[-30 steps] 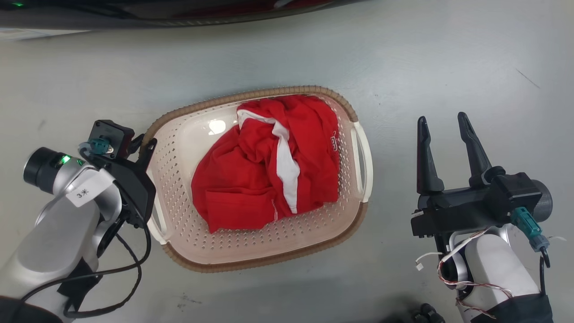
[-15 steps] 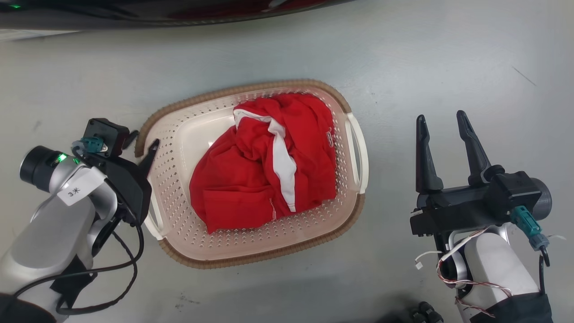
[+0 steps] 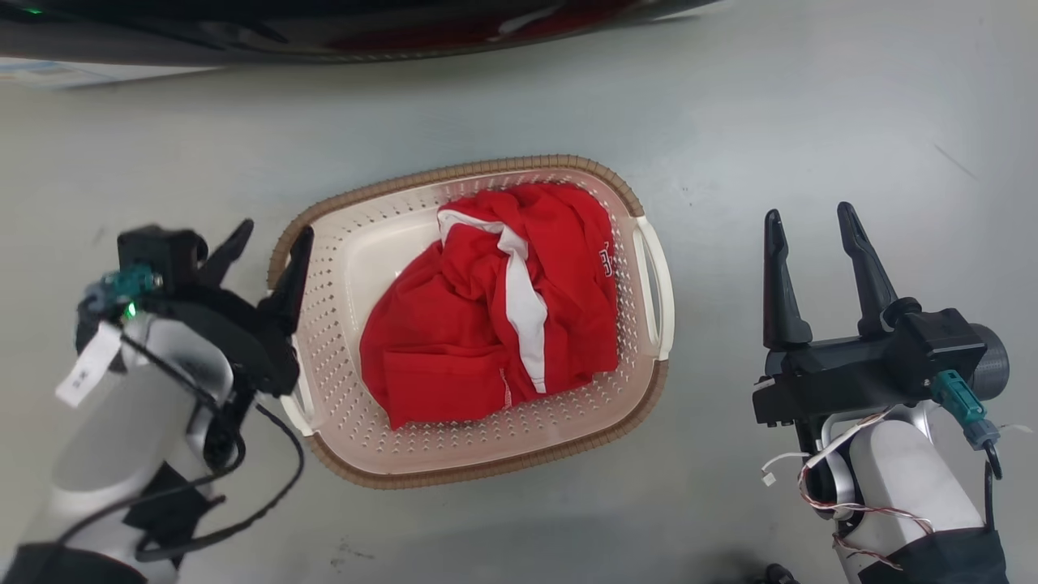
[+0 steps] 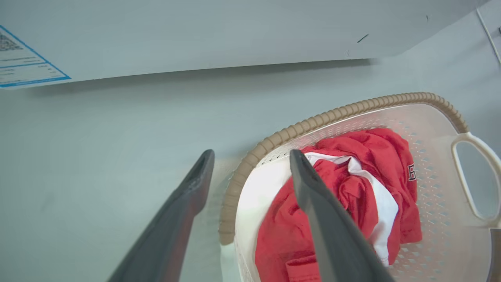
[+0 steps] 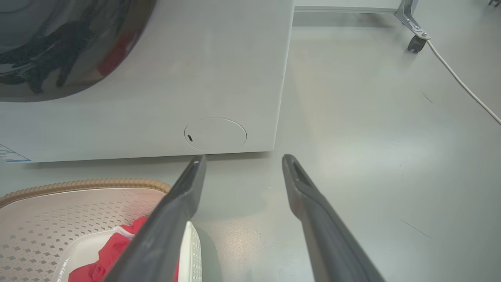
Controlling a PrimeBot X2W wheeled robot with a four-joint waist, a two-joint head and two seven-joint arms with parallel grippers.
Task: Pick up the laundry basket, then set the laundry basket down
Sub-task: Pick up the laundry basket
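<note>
The left gripper (image 3: 274, 230) was open with the laundry basket (image 3: 486, 430) rim between its fingers, the right gripper (image 3: 808, 212) was open above grey floor (image 3: 811, 105), and the washer's (image 5: 176, 78) blue-edged sticker (image 4: 23, 62) was unreadable.

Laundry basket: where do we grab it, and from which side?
Grip the laundry basket by its white side handles: open loops on the short walls, a finger should fit through. Left handle from the robot's left, where the open left gripper straddles the rim; right handle from the right, facing the open right gripper. Red garment lies clear of both.

Laundry basket (image 4: 332, 113) wholly in head view; washer label (image 4: 27, 64) illegible
</note>
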